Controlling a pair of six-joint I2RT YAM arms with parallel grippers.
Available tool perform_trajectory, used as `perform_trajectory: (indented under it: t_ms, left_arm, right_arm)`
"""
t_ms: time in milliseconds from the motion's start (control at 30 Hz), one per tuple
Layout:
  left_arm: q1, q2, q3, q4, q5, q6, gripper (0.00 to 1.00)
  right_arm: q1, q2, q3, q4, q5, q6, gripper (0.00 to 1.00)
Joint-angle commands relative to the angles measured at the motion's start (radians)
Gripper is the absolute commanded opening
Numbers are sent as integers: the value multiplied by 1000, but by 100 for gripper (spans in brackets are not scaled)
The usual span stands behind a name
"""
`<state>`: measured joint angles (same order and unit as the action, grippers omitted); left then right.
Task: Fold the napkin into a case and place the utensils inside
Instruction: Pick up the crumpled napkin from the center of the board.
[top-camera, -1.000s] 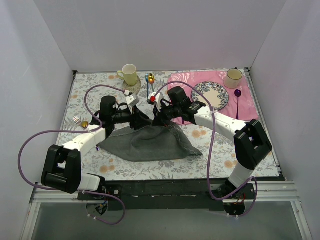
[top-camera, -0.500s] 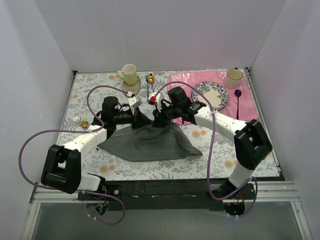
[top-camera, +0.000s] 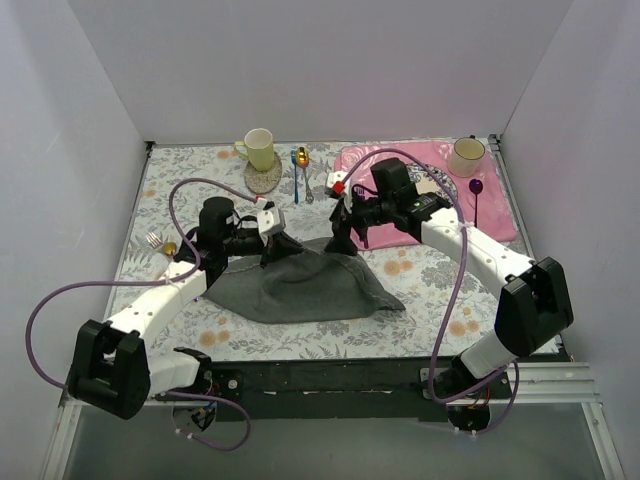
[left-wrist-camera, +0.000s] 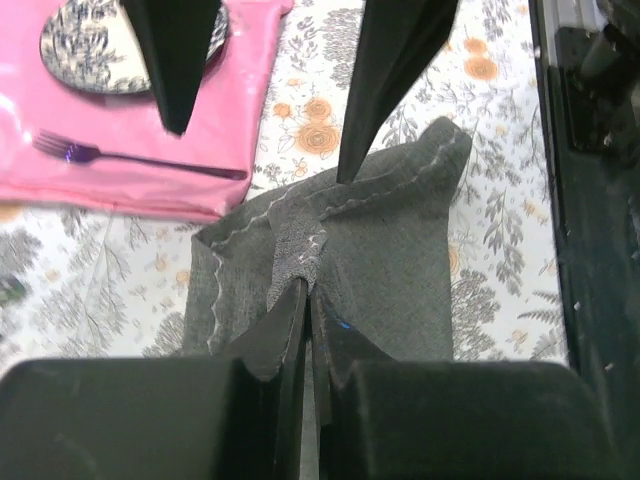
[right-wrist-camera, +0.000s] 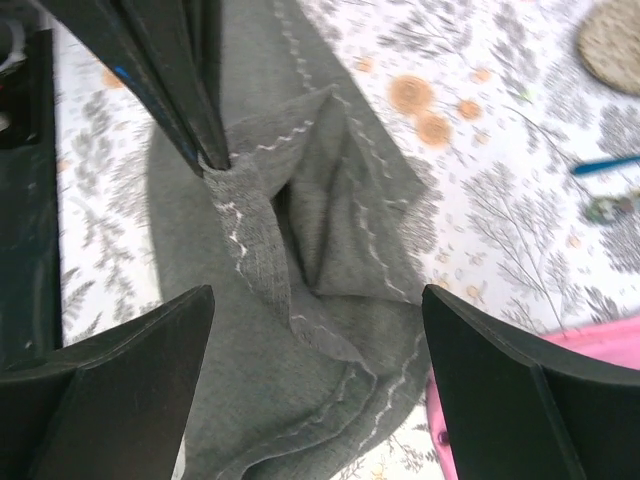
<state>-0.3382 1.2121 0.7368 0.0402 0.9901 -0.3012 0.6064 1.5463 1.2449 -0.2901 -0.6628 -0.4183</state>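
The dark grey napkin (top-camera: 300, 288) lies rumpled mid-table on the floral cloth. My left gripper (top-camera: 284, 248) is shut on a raised fold of the napkin's (left-wrist-camera: 400, 250) far edge; the left wrist view shows its tips (left-wrist-camera: 305, 287) pinching the stitched cloth. Just right of that fold, my right gripper (top-camera: 342, 236) hangs open over the napkin (right-wrist-camera: 300, 380), holding nothing, its fingers (right-wrist-camera: 120, 370) spread wide. The small silver fork (top-camera: 153, 239) and the gold-bowled spoon (top-camera: 170, 248) lie at the far left, partly behind my left arm.
A yellow cup (top-camera: 259, 148) and round coaster (top-camera: 262, 180) stand at the back, beside a blue-handled spoon (top-camera: 300, 160). The pink placemat (top-camera: 490, 215) at back right carries a plate (left-wrist-camera: 75, 40), a cup (top-camera: 467, 155), a purple spoon (top-camera: 476, 190) and a purple fork (left-wrist-camera: 120, 157).
My right gripper let go of the napkin, opened wide and drew back to the right. My left gripper closed on the napkin's far edge.
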Motion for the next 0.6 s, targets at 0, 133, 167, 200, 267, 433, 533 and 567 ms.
perform_trajectory:
  t_ms: [0,133,167,200,267,433,533,567]
  left_arm:
    - [-60,-108,-13,-126,1,289,0]
    - [-105,-186,-36,-224,-30,485,0]
    - [-125,-221,-46,-229,-37,505,0]
    - [-133,-238,-59,-229,-50,539,0]
    - [-159,-278,-71,-273,-59,598,0]
    - [-193,-341,-131,-280,-108,735,0]
    - [-209,-355,-140,-272,-131,757,0]
    - [-219,-362,-148,-269,-134,766,0]
  right_arm:
    - [12,-23,28,-128,-229,-152,92]
    - [13,40,89,-256,-297,-203,97]
    - [16,52,102,-286,-325,-214,97]
    - [18,64,119,-314,-340,-232,97]
    - [23,96,157,-392,-382,-258,95]
    - [78,120,162,-435,-405,-257,91]
    - [99,135,151,-412,-423,-209,88]
    - [108,141,151,-409,-428,-200,86]
